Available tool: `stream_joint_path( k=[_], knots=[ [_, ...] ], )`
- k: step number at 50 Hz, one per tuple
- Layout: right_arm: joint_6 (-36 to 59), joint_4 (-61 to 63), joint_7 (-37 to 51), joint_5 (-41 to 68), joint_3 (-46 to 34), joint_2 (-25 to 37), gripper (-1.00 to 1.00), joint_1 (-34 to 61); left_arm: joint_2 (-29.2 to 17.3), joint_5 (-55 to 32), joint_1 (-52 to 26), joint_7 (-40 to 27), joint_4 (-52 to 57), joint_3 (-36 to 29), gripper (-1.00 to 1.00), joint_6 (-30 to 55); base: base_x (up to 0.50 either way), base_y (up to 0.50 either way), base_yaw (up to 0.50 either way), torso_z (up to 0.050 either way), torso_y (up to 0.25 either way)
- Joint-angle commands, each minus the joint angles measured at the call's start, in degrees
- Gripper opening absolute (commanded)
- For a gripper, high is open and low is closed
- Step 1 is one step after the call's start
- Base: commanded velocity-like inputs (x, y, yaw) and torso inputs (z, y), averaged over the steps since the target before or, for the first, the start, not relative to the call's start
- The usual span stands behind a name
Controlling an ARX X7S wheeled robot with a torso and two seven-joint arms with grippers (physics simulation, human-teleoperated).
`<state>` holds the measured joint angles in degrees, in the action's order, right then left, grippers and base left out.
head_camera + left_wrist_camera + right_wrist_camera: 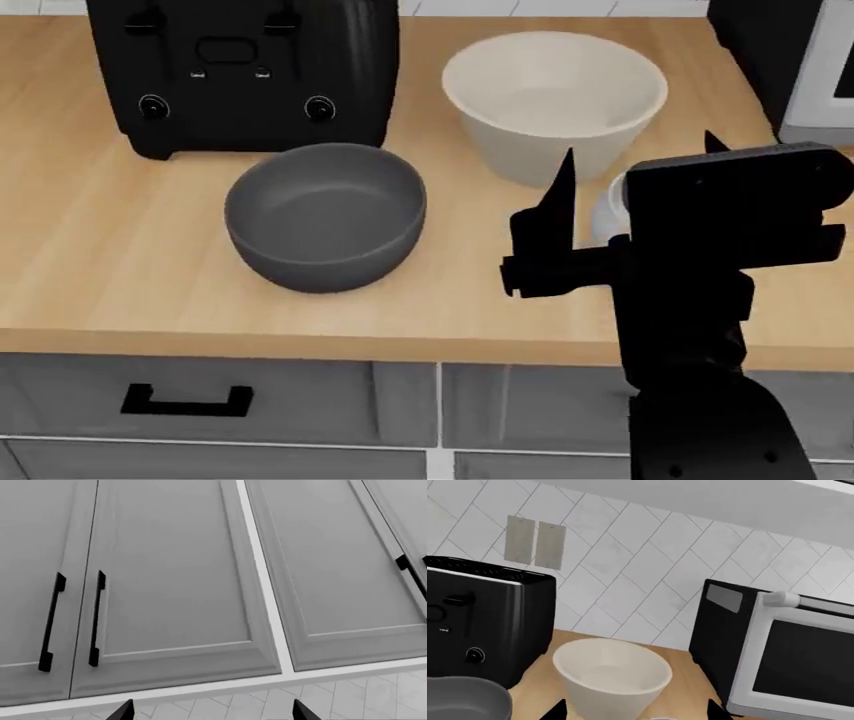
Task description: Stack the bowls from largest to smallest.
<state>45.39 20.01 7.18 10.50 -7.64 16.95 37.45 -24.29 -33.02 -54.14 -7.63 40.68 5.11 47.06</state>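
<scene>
Three bowls stand on the wooden counter (120,270). The dark grey bowl (327,215) (460,700) is in front of the toaster. Behind and to its right is the large cream bowl (554,100) (614,680). Only a pale sliver of the smallest bowl (611,210) shows, because my right gripper (638,165) (637,711) is held open in front of it and hides most of it. My left gripper (212,711) is open and empty, raised and pointing at the grey wall cabinets (173,580). It is outside the head view.
A black toaster (240,70) (487,615) stands at the back left of the counter. A black and white oven (800,665) (801,60) stands at the back right, close to the cream bowl. Grey drawers (187,400) run under the counter's front edge.
</scene>
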Motion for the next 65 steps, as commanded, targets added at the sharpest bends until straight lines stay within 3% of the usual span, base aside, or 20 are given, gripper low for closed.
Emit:
stream_joint_path(
  k=[1,65],
  knots=[
    [-0.38,0.8,0.59,0.31,0.72,0.05,1.0,-0.33,-0.14,-0.59,-0.28,-0.48,0.44,0.15,1.0,0.4,0.0,0.0,0.0,0.0,0.0],
    [1.0,1.01,1.23,1.13,-1.34,0.85,1.0,0.46,-1.31,-1.91,-0.34,-1.43,0.14,0.71,1.0,-0.85,0.3,0.0,0.0,0.0,0.0]
  ],
)
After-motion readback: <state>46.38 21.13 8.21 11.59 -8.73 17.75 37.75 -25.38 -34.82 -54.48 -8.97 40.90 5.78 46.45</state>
